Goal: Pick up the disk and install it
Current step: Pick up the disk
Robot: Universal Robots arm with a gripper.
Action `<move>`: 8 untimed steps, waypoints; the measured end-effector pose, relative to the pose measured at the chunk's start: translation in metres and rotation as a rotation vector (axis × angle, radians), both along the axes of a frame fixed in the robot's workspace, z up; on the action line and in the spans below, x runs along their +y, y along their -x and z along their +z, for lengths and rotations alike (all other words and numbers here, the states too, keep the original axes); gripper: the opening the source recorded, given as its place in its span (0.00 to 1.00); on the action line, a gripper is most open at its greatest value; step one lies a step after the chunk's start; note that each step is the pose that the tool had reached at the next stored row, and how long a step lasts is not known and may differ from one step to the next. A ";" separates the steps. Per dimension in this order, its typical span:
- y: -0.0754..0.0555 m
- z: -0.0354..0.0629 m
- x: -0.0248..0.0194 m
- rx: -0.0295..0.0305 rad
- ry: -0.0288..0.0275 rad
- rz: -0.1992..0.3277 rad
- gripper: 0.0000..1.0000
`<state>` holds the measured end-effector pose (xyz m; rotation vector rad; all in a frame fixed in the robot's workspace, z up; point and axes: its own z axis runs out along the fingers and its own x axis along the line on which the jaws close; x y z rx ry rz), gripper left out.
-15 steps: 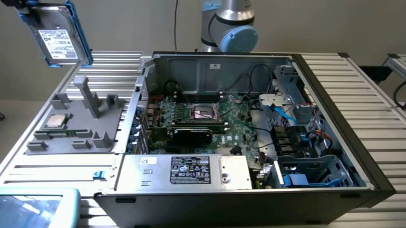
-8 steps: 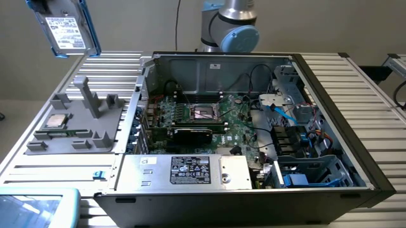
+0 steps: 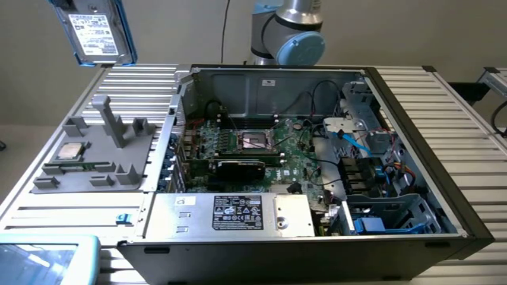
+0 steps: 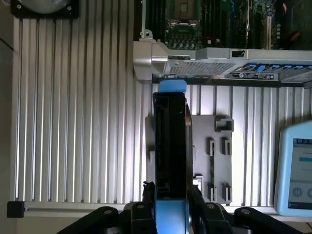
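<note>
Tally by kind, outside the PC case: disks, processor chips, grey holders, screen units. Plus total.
disk: 1 (held in the claw)
processor chip: 1
grey holder: 1
screen unit: 1
Total: 4

Silver arm, blue joint cap

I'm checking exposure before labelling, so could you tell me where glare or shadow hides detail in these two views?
Exterior view: the computer case is dim inside, while the table shines. Wrist view: glare whitens the slats beside the disk, whose edge looks nearly black.
</note>
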<state>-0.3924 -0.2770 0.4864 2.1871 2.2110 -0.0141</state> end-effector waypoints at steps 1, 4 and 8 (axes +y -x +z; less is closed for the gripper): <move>0.000 0.0000 0.0000 0.0000 0.0000 0.000 0.37; -0.005 0.0000 -0.0003 -0.0001 0.0000 0.000 0.37; -0.023 0.0002 -0.0017 0.0007 0.0000 0.000 0.37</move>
